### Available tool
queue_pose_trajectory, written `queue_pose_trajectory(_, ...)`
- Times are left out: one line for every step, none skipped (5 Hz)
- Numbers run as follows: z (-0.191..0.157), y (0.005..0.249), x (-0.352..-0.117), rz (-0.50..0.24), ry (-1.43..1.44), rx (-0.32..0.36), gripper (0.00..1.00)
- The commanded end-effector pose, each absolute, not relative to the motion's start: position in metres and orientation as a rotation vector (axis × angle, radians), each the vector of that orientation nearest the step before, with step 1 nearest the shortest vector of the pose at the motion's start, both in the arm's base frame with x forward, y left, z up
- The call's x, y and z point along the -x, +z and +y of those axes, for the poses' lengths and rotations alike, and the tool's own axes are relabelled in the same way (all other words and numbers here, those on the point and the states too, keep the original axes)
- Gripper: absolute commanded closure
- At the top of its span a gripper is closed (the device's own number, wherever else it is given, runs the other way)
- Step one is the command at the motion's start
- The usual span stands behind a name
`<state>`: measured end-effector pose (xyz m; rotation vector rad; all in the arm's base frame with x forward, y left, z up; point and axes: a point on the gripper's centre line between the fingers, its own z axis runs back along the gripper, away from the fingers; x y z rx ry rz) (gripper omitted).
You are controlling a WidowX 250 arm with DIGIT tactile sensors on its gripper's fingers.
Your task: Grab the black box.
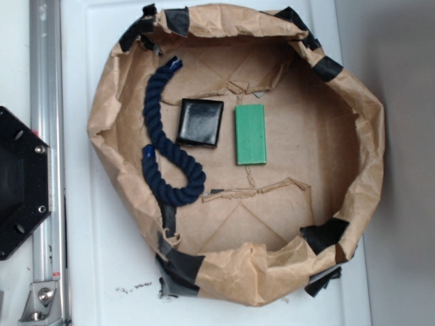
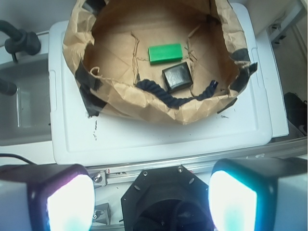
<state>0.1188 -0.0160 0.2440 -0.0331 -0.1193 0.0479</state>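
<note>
Box (image 1: 200,123), black and glossy, lies flat at centre-left of the paper basin (image 1: 367,129), just beside the green block (image 1: 251,134) and the navy rope (image 1: 163,136). Tool (image 2: 151,197) sits at the wrist view's bottom edge, fingers (image 2: 67,199) spread wide, empty, well apart from the box.

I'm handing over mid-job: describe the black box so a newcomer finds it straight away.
Look inside the brown paper bag with rolled-down, taped walls that sits on the white lid. On its floor, the black box lies between the navy rope and the green block. It is the only glossy black, nearly square, flat piece there.
</note>
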Motion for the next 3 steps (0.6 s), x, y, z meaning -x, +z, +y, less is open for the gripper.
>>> queue_pose_trajectory(-0.016, 0.244, -0.119, -0.119, 0.048, 0.033, 0.00)
queue_pose_trajectory(-0.010, 0.233, -0.162, -0.116, 0.011, 0.000, 0.00)
queue_pose_trajectory(-0.010, 0.210, -0.195, -0.081, -0.093, -0.015, 0.00)
